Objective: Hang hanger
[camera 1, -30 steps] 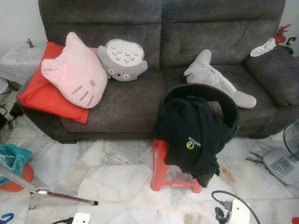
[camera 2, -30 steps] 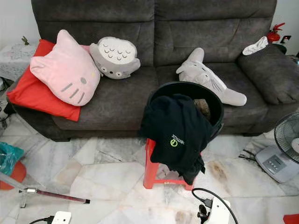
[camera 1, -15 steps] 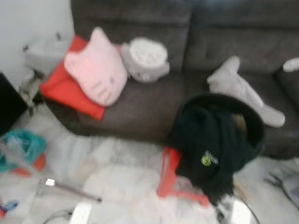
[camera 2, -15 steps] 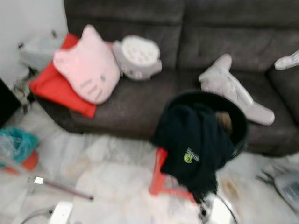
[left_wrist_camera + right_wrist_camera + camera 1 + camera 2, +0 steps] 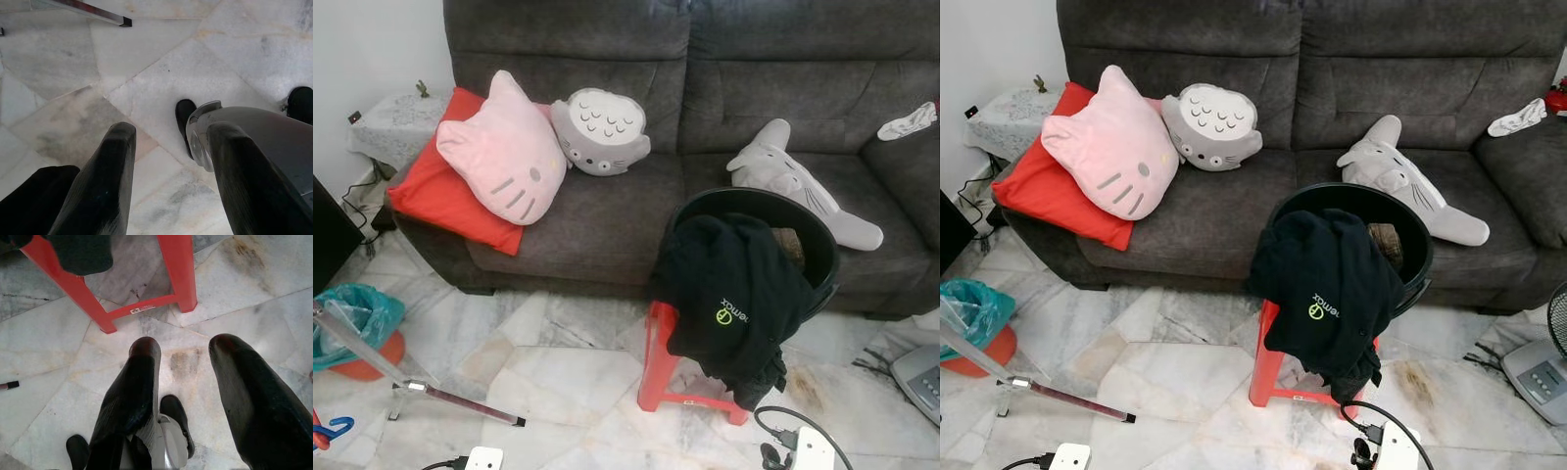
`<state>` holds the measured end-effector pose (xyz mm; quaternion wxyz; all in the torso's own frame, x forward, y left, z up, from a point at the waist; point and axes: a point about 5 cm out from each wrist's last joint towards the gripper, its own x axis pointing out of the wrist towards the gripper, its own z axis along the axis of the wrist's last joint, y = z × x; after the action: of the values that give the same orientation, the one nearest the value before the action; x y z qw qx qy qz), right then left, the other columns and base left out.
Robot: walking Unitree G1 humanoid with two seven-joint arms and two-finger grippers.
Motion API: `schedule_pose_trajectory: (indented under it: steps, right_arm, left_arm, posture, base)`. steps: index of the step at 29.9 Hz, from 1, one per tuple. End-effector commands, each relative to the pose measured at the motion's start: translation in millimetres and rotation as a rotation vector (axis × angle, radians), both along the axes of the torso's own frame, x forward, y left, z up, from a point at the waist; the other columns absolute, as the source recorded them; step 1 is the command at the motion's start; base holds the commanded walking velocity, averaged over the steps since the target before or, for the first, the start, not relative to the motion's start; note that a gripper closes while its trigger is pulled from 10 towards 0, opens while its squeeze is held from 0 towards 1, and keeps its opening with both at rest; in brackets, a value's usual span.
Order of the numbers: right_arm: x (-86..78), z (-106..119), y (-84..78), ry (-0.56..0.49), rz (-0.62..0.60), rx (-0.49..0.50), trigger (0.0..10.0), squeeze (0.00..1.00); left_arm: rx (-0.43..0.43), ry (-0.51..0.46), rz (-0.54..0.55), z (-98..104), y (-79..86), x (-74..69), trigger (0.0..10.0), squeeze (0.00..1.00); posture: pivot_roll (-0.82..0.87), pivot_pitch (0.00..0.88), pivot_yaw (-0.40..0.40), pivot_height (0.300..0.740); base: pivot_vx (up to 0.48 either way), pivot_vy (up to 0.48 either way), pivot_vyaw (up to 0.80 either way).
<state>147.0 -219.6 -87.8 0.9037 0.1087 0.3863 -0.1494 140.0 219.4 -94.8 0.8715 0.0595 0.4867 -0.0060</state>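
Observation:
A black garment (image 5: 729, 299) with a green logo hangs over the rim of a round black basket (image 5: 813, 240). The basket stands on a red plastic stool (image 5: 658, 362) in front of the grey sofa (image 5: 607, 211). My left gripper (image 5: 171, 132) hangs open over the marble floor, nothing between its fingers (image 5: 105, 181). My right gribber's view looks down too: the right gripper (image 5: 185, 345) is open and empty, just short of the red stool's legs (image 5: 182, 271). I can make out no hanger for certain.
On the sofa lie a pink cat cushion (image 5: 504, 147), a red pillow (image 5: 431, 196) and two grey plush toys (image 5: 600, 132). A slanted metal bar (image 5: 450, 399), a teal bag (image 5: 352, 318), power strips (image 5: 808, 446) and a fan base (image 5: 918, 377) are on the floor.
The camera has swung left and steadied after a blurred frame, so the wall and side table at left now show. The basket, garment and stool have not moved.

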Motion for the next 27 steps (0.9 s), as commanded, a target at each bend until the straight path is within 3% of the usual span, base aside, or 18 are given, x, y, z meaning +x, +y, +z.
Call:
schedule_pose_trajectory:
  steps: [1, 8, 15, 27]
  right_arm:
    - [0.5, -0.3, 1.9, -0.001, -0.006, 0.010, 10.0, 0.00]
    - [-0.3, -0.6, 1.4, 0.003, -0.019, 0.011, 10.0, 0.00]
    - [-0.4, -0.9, 1.4, 0.007, -0.027, 0.017, 10.0, 0.00]
    - [0.6, -0.4, 1.8, 0.006, -0.013, 0.005, 10.0, 0.00]
  left_arm:
    - [0.008, 0.014, -0.021, -0.7, 2.1, -3.1, 10.0, 0.00]
    - [0.007, 0.015, -0.028, -0.7, 1.7, -3.0, 10.0, 0.00]
    - [0.010, 0.012, -0.031, -0.5, 1.7, -2.5, 10.0, 0.00]
    - [0.015, 0.010, -0.025, -0.4, 1.9, -2.4, 10.0, 0.00]
  posture:
    - [-0.09, 0.048, 0.026, 0.740]
    - [-0.09, 0.048, 0.025, 0.740]
    - [-0.09, 0.049, 0.025, 0.740]
    - [-0.09, 0.047, 0.023, 0.740]
  base:
    - [0.000, 0.000, 0.00]
    - [0.000, 0.000, 0.00]
    - [0.000, 0.000, -0.58]
    - [0.081, 0.000, 0.00]
